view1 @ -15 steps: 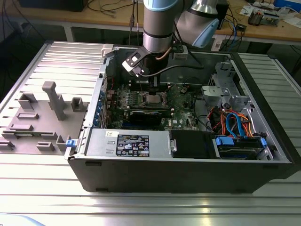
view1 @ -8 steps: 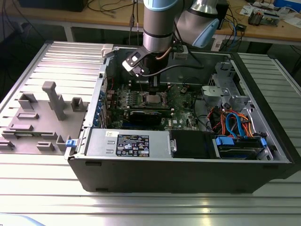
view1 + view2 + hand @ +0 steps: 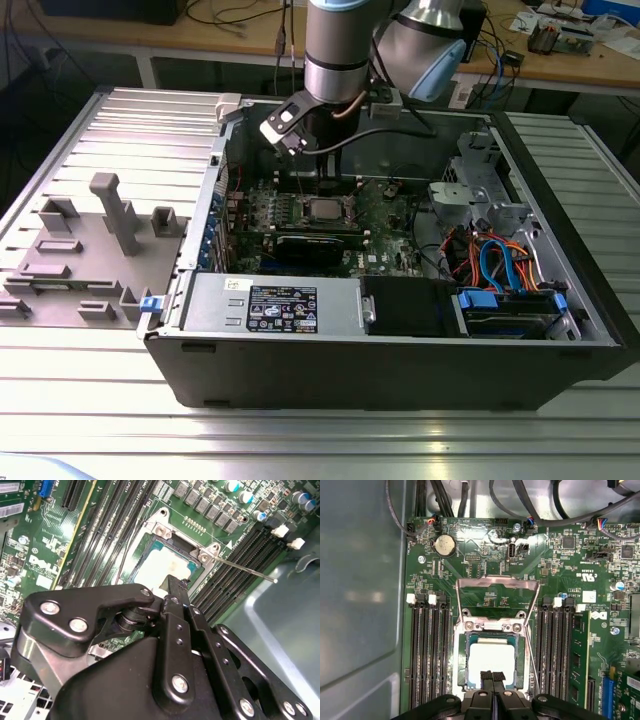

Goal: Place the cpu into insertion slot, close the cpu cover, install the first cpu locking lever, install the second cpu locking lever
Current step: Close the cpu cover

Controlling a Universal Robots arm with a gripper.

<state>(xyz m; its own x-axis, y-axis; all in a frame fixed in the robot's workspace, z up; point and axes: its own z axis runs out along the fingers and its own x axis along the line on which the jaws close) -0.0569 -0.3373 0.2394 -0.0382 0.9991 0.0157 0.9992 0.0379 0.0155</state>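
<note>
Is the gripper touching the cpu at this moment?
Cannot tell. In the first wrist view the gripper overlaps the cpu, but neither contact nor a gap shows plainly.

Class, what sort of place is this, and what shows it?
Probably a robotics lab: an opened black desktop computer case on a ribbed grey metal table, a silver robot arm reaching in, cable-strewn wooden benches behind.

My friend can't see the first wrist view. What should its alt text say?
The black gripper, shut tight, hangs over the edge of the silver cpu sitting in its insertion slot on a green circuit board. Long memory slots run along both sides.
</note>
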